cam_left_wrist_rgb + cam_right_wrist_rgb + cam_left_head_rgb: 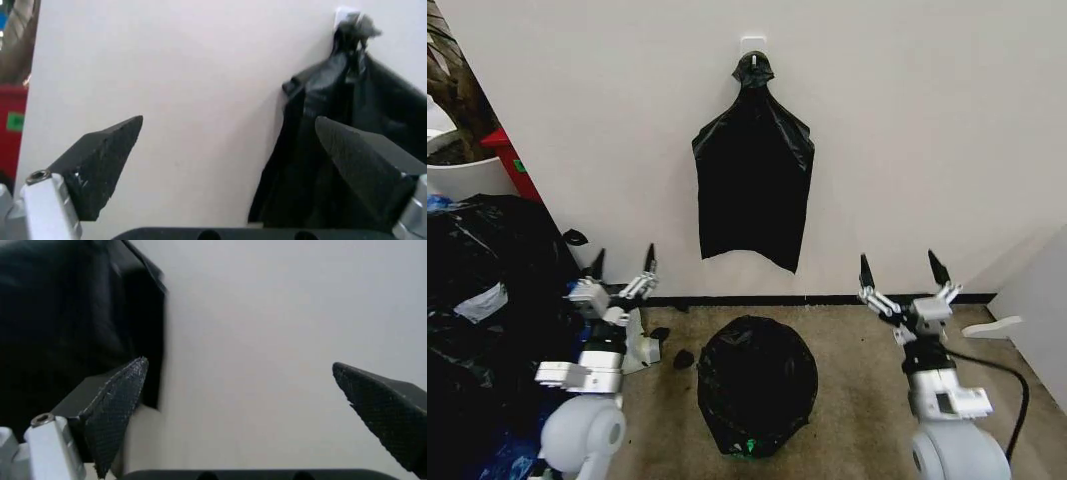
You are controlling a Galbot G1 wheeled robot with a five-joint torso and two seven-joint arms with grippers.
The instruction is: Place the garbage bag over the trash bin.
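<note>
The bin point(758, 385) is seen already draped in the black bag point(758, 380), on the floor between and just below the left gripper point(623, 263) and right gripper point(899, 270), both held wide open, empty and raised, so little appears left.

You won't find any text, brand, number or sign here that can be read. The closest thing is a small green patch on the red box point(515, 165) by the wall at your left, which may be a label, but its marking is too small and blurred to make out. A pale tag or slip lies on the big black sacks point(487, 300) at the left, and nothing on it can be read either.
</note>
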